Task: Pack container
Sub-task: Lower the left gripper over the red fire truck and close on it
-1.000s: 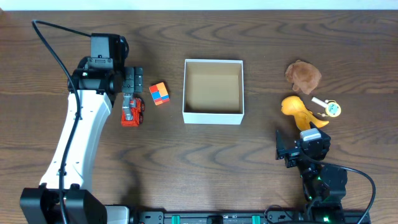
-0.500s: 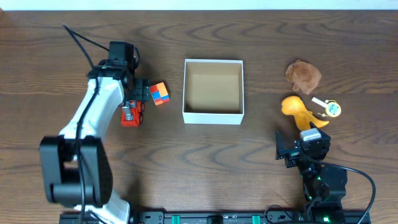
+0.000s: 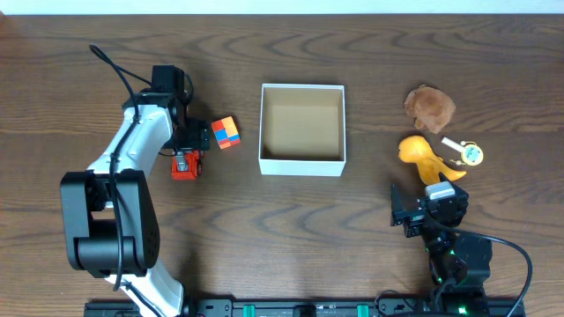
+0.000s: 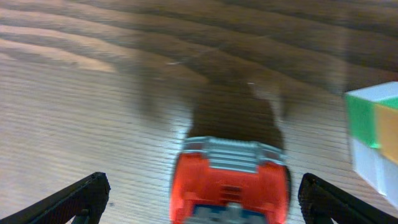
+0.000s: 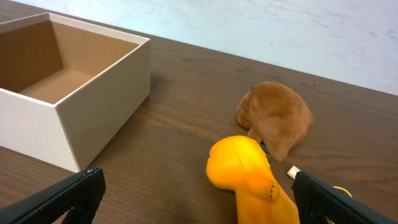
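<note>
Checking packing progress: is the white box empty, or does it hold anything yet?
Empty: seen from overhead, the white box shows only its bare tan floor, with nothing inside.

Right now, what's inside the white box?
Nothing visible. The overhead view shows the container with a bare tan floor from corner to corner. In the right wrist view its near wall covers part of the floor, but the overhead view shows that part.

One white container (image 3: 301, 165), one red truck (image 3: 185, 165), one coloured cube (image 3: 226, 133), one brown plush (image 3: 429, 107), one orange toy (image 3: 421, 156), one small trinket (image 3: 469, 154)
</note>
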Controlling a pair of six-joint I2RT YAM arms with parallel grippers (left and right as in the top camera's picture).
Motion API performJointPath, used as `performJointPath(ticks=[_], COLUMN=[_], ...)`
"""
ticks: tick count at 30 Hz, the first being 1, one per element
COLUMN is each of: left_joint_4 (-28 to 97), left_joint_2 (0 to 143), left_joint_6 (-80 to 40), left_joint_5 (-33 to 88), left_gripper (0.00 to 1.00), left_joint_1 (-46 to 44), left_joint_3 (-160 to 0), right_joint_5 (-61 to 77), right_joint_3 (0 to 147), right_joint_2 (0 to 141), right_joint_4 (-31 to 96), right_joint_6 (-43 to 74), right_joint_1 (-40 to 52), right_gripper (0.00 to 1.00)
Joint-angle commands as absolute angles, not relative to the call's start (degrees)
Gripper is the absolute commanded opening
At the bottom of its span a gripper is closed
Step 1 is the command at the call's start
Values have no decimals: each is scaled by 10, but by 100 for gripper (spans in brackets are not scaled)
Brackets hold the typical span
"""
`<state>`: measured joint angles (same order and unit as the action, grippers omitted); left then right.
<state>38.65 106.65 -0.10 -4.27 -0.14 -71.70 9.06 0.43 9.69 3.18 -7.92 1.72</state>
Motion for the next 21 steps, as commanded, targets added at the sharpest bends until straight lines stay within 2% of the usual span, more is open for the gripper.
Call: performJointPath(ticks=[1,21], left_joint_4=[387,394], left_joint_2=[1073,1073], left_joint_6=[9,8], left_joint_5=[14,13], left_gripper=[98,98], left_joint_1=[0,0], left_joint_3=[-713,-680], right_joint_5=[94,94], right_joint_3=[3,3], right_joint_2=[94,94], right_joint_4=[34,34], right_joint_6=[-73,-73], right_joint_1=[10,10], right_gripper=[99,99])
